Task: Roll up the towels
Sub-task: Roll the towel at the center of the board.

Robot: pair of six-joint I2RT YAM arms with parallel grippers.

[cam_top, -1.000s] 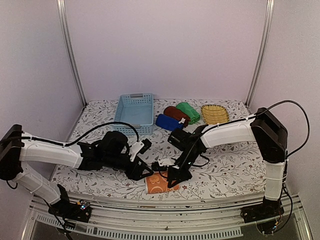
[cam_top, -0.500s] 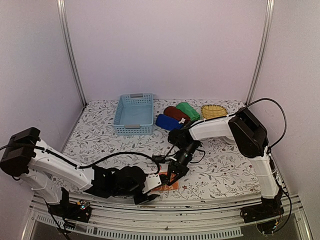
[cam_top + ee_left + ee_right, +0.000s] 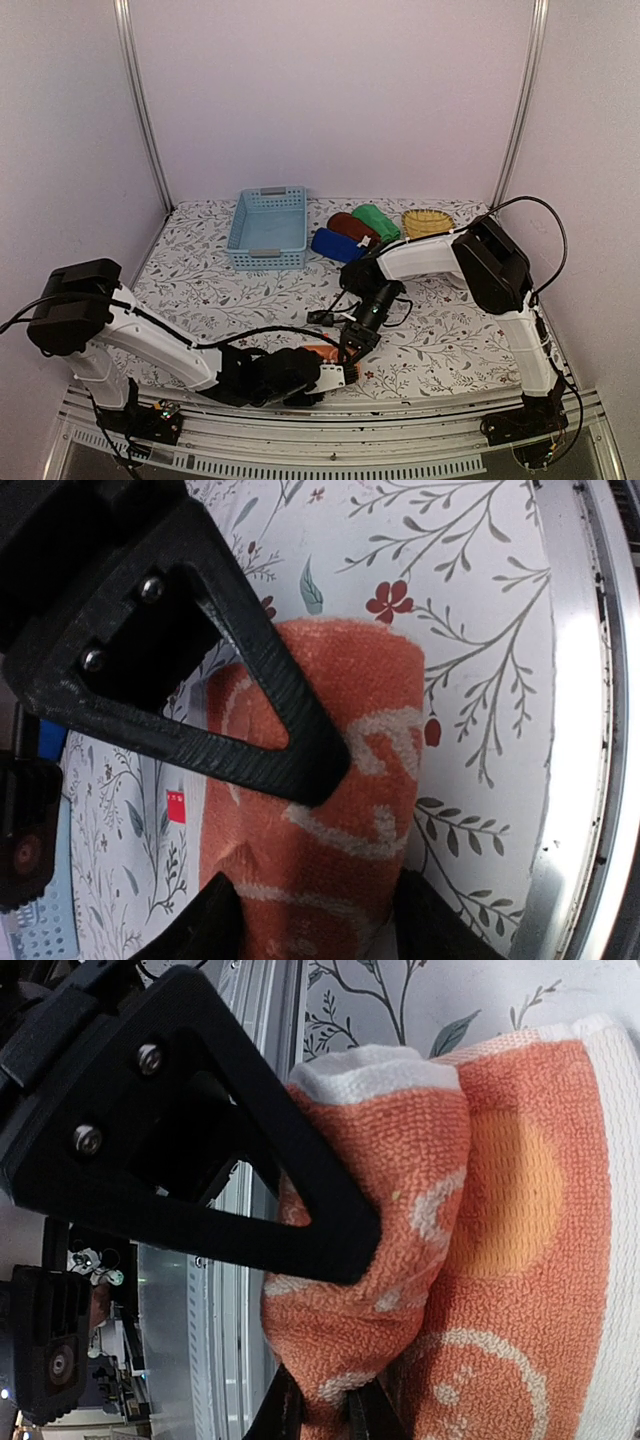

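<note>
**Inspector:** Where did the orange towel (image 3: 318, 352) lie?

**Operator:** At the near edge of the table (image 3: 200, 290), about midway along it. One end was doubled over onto the rest, and the white pattern faced outward. Both my grippers were at it.

**Inspector:** Condition of your right gripper (image 3: 335, 1330)?

**Operator:** Clamped on the orange towel. A bunched fold near the white-hemmed end sat pinched between my fingers.

**Inspector:** And your left gripper (image 3: 320, 860)?

**Operator:** Its fingers stood apart, with the towel running between them. My upper fingertip (image 3: 315, 765) touched the terry. I could not tell whether the lower finger pressed against it.

**Inspector:** The remaining towels?

**Operator:** The dark blue towel (image 3: 333, 244), maroon towel (image 3: 350, 226) and green towel (image 3: 378, 222) lay bundled toward the far edge. They touched one another in a row. The row sat between the light blue basket (image 3: 265, 258) and the wicker tray (image 3: 428, 226), well apart from both my grippers.
</note>
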